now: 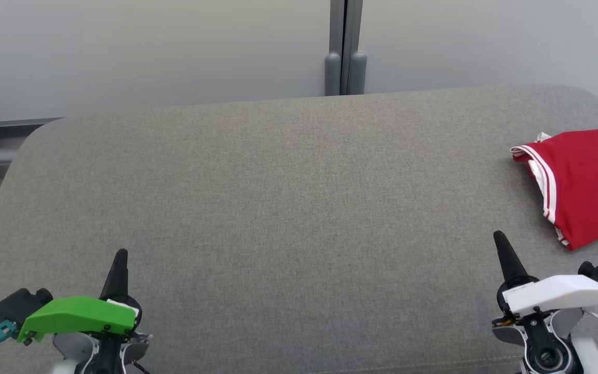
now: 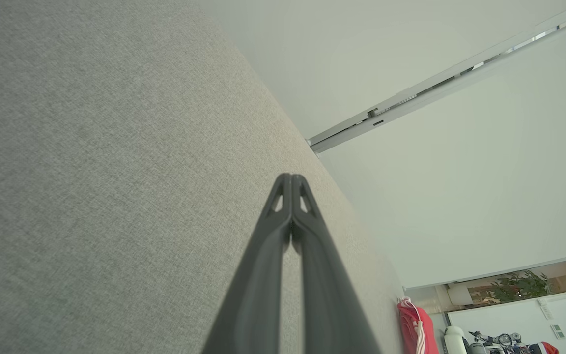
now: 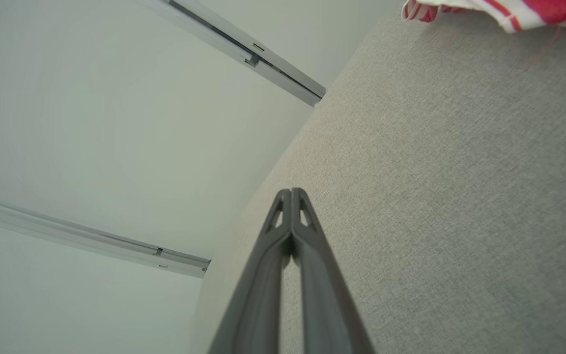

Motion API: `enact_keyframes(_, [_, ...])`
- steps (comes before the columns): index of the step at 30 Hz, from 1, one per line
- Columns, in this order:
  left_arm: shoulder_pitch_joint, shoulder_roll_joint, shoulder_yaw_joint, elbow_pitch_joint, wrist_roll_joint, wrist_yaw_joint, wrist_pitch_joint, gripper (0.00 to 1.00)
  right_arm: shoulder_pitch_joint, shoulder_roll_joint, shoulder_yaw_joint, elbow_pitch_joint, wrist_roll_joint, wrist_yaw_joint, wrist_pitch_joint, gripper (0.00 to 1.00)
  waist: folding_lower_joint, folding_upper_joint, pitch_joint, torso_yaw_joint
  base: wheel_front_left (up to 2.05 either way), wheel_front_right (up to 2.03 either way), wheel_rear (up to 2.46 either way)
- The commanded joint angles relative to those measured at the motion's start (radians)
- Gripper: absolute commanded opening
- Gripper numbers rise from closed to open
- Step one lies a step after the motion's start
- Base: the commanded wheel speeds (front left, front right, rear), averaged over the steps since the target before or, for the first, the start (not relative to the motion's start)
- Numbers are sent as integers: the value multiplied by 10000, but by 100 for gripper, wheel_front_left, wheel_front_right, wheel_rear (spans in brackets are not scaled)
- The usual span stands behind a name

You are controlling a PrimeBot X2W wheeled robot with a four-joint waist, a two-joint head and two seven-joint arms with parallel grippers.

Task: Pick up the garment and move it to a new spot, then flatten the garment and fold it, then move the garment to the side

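1. The red garment [image 1: 584, 182] lies at the grey cushion's [image 1: 278, 208] right edge.
2. The left gripper [image 1: 121, 254] and right gripper [image 1: 499, 238] are near the front edge, fingers pressed together, holding nothing.
3. Open fabric spans between them.

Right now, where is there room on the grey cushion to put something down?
The whole middle of the grey cushion is bare, from the far edge down to the gap between the left gripper and the right gripper, and the left side too. The crowded bit is the right edge, where the red garment lies.
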Motion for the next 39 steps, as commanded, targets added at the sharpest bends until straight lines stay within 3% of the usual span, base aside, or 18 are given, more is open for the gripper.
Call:
enact_keyframes(1, [-290,-2,162,-17,-217,-125,78,0,-276,-50,-55,-39,277,5,40,0,0,0,6,-2,0,0,0])
enact_keyframes(39, [-760,-995,1512,457,-2289,-1132,986,0,-519,-66,-573,391,3695,4,495,0,0,0,194,-65,0,0,0])
